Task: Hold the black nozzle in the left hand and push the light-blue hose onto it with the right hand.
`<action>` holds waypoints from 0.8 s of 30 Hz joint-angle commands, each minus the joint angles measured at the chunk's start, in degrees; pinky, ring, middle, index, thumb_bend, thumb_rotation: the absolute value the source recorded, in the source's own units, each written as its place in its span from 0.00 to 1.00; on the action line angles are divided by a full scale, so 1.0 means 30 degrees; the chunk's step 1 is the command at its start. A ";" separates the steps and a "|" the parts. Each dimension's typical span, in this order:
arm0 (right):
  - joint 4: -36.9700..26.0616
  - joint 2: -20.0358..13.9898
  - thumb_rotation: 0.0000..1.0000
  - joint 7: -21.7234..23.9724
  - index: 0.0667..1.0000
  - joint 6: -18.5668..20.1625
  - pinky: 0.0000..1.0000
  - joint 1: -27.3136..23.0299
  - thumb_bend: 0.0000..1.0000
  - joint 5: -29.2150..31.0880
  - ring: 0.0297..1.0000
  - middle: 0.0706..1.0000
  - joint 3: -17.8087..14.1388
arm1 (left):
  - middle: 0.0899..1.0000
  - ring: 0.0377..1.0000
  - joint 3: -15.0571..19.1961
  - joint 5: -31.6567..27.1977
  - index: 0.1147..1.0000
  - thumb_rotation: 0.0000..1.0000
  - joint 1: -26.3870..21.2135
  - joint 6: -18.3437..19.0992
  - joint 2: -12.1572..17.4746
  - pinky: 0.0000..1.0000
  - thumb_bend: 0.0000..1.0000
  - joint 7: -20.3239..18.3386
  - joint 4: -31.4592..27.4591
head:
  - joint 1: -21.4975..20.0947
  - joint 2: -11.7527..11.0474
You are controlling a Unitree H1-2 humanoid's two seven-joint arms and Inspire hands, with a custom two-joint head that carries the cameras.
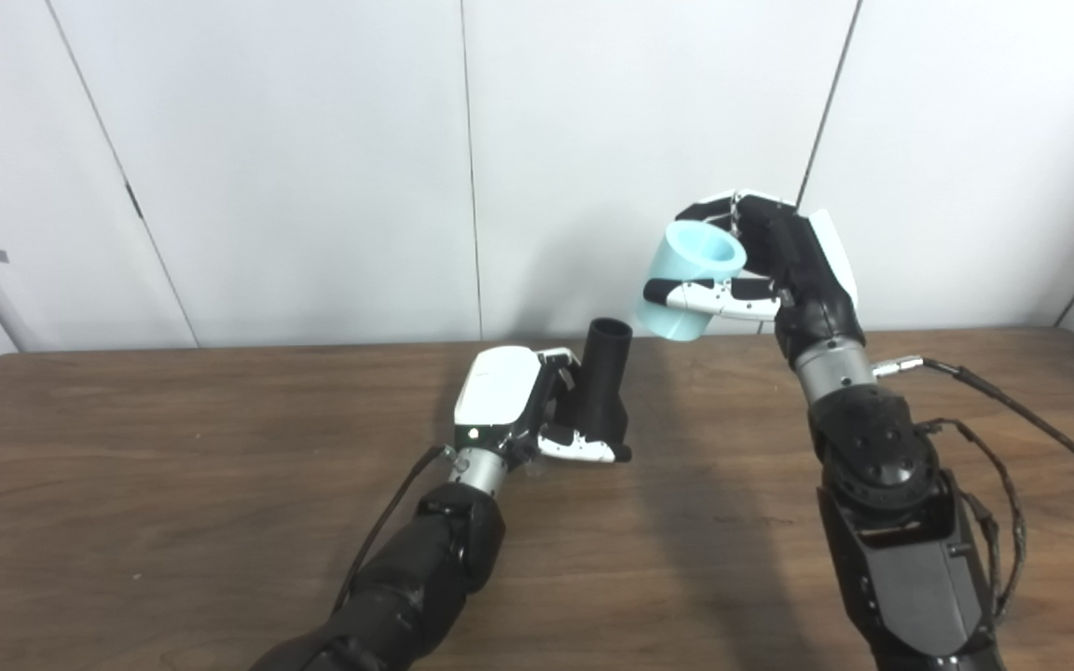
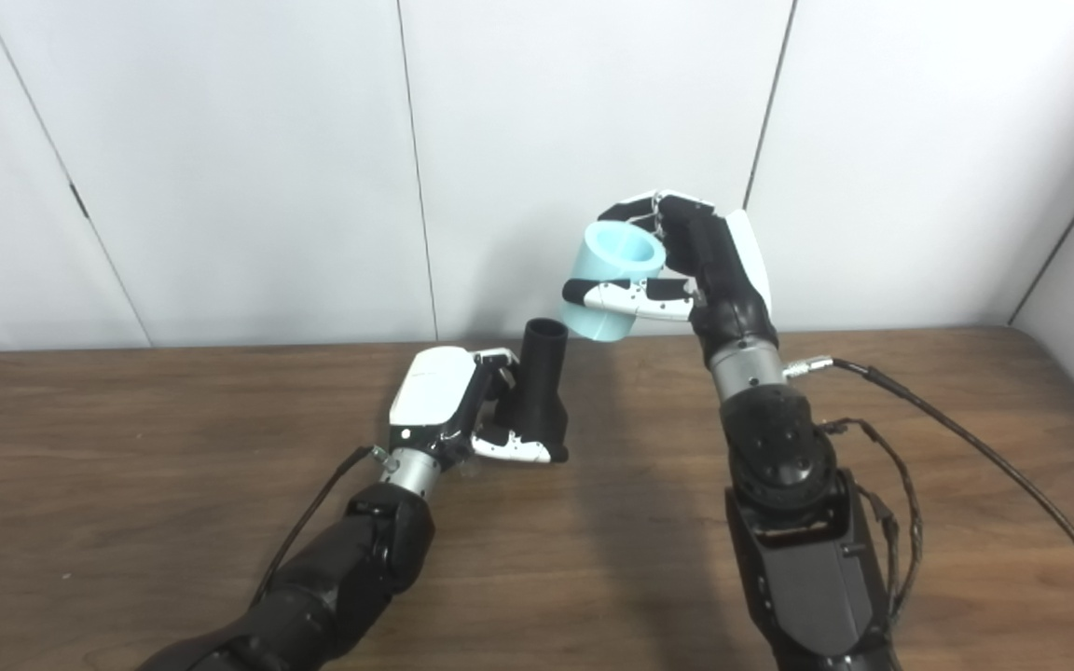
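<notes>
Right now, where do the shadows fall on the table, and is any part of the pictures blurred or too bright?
Left eye view: soft shadows lie on the table just right of the nozzle and around the right arm; the hose edges look slightly soft. Right eye view: the same shadows; the left hand has a bright white shell without strong glare, and the right hand is sharp enough.

nozzle (image 1: 603, 382): showing matte black
hose (image 1: 692, 278): showing light blue
hands (image 1: 518, 405): showing white and black
table (image 1: 173, 466): showing dark brown woodgrain
</notes>
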 commanded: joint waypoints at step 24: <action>0.5887 0.1132 0.00 -0.2854 0.47 -0.5148 0.34 -0.2946 0.52 -0.0350 0.41 0.44 -0.0488 | 0.40 0.50 -0.1181 -0.0322 0.45 0.00 0.4549 0.0507 0.0516 0.57 0.52 0.0222 0.2930 | -0.0044 -0.0093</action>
